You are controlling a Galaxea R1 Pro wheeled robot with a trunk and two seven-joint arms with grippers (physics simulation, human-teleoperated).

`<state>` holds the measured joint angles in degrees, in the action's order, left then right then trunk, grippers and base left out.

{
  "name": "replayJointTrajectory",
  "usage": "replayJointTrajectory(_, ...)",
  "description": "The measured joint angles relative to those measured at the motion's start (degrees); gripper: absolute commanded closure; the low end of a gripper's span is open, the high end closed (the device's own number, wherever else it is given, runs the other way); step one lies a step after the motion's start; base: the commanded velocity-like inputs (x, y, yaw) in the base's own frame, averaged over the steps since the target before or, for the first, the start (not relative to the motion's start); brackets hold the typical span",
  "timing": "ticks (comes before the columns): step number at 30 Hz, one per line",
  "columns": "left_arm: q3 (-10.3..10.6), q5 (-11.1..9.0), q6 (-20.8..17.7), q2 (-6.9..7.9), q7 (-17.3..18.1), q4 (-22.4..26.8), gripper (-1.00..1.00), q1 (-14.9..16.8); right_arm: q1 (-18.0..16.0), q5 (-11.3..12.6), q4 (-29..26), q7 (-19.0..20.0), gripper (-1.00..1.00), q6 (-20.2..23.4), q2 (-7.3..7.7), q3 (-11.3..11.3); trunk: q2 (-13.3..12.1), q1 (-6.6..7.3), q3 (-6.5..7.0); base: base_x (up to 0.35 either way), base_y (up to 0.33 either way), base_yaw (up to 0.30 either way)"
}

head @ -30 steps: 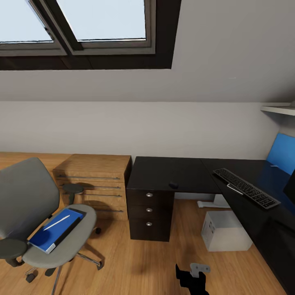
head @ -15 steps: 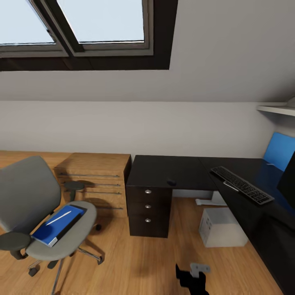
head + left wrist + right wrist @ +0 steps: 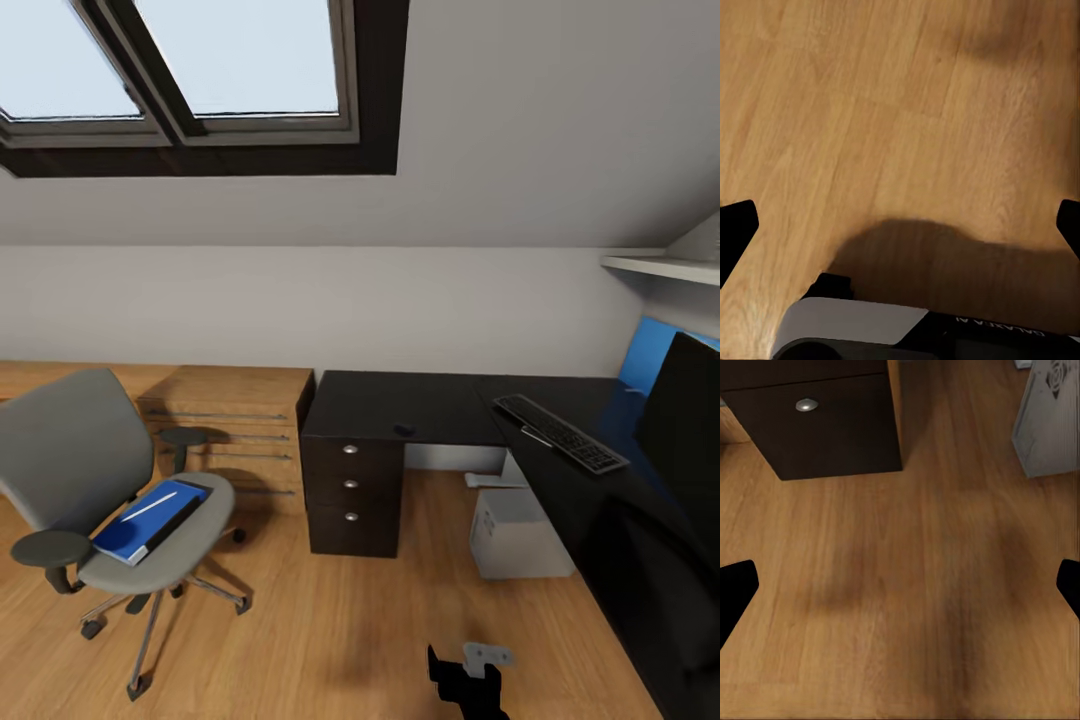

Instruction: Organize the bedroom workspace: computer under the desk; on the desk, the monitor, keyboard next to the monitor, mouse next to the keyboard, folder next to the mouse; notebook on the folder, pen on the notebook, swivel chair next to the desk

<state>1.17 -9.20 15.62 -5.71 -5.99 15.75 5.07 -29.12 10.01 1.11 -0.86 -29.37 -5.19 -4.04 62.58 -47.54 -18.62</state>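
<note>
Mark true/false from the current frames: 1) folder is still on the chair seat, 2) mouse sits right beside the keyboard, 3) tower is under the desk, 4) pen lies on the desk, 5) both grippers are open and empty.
1) True. The blue folder lies on the swivel chair seat.
2) False. The mouse sits near the front edge of the desk above the drawers, well apart from the keyboard on the other wing.
3) True. The computer stands on the floor under the desk.
4) False. The pen lies on top of the stack on the chair.
5) True. The left gripper and right gripper have fingertips spread wide over bare floor, with nothing between them.
</note>
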Motion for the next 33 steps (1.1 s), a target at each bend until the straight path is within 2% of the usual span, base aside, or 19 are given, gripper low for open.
replayJointTrajectory(8,0.00,0.00,0.00,0.00,-0.01,0.00,-1.00,0.00,0.00,0.07,0.00,-0.09,-1.00,0.89,-0.02,0.01,0.00,0.00,0.00,-0.178,-0.257,0.000)
replayJointTrajectory(23,-0.08,-0.02,-0.08,0.01,-0.03,0.01,-1.00,0.00,0.00,-0.02,-0.02,-0.10,-1.00,0.60,0.08,0.01,0.00,-0.02,0.00,-0.328,-0.017,0.000)
replayJointTrajectory(33,-0.08,-0.05,-0.08,0.00,-0.01,0.00,-1.00,0.00,0.00,-0.07,-0.12,-0.07,-1.00,0.33,0.19,0.00,0.00,-0.01,0.00,-0.276,-0.178,-0.024)
